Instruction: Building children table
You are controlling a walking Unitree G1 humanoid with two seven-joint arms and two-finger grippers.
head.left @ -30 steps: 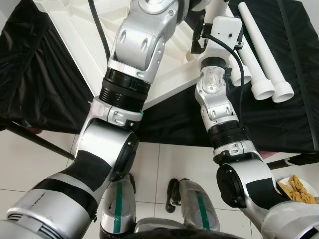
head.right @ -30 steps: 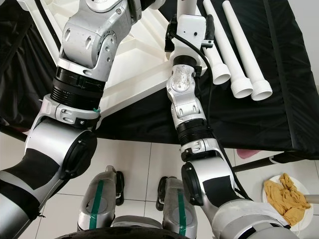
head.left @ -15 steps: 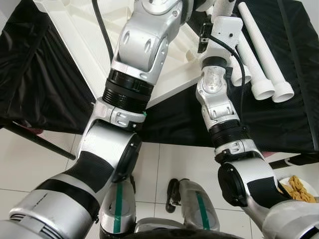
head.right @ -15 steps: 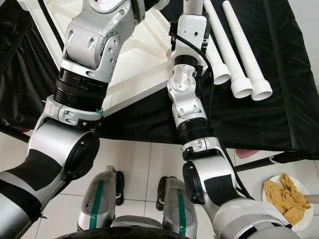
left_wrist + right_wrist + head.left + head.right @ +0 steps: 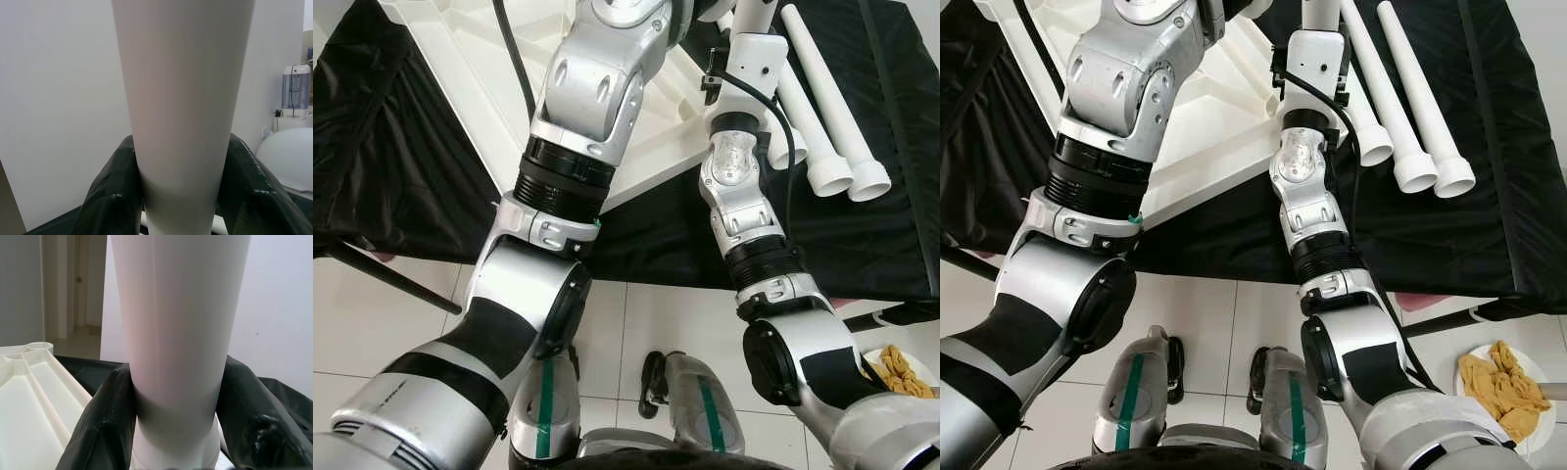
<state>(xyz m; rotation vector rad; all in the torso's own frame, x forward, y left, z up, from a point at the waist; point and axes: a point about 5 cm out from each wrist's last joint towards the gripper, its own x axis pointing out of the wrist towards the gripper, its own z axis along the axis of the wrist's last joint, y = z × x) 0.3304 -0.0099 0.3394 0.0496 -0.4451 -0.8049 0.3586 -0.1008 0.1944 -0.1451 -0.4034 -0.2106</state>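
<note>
White tile floor, and a work surface draped in black cloth point(image 5: 1489, 196) with the upside-down white tabletop point(image 5: 460, 59) lying on it. That's my landmark. Three spare table legs point(image 5: 1400, 98) lie on the cloth just to the tabletop's right. Both arms reach up over the tabletop's near corner. My left gripper point(image 5: 181, 196) has its black fingers point(image 5: 115, 196) clamped round a white leg point(image 5: 181, 98); my right gripper point(image 5: 176, 431) is wrapped tight round a white leg point(image 5: 176, 323) too, right beside the tabletop. I can't tell if it's the same leg. Looks like I'm mid leg-fitting. Next I'd guess it needs twisting home into the corner socket while staying upright.
</note>
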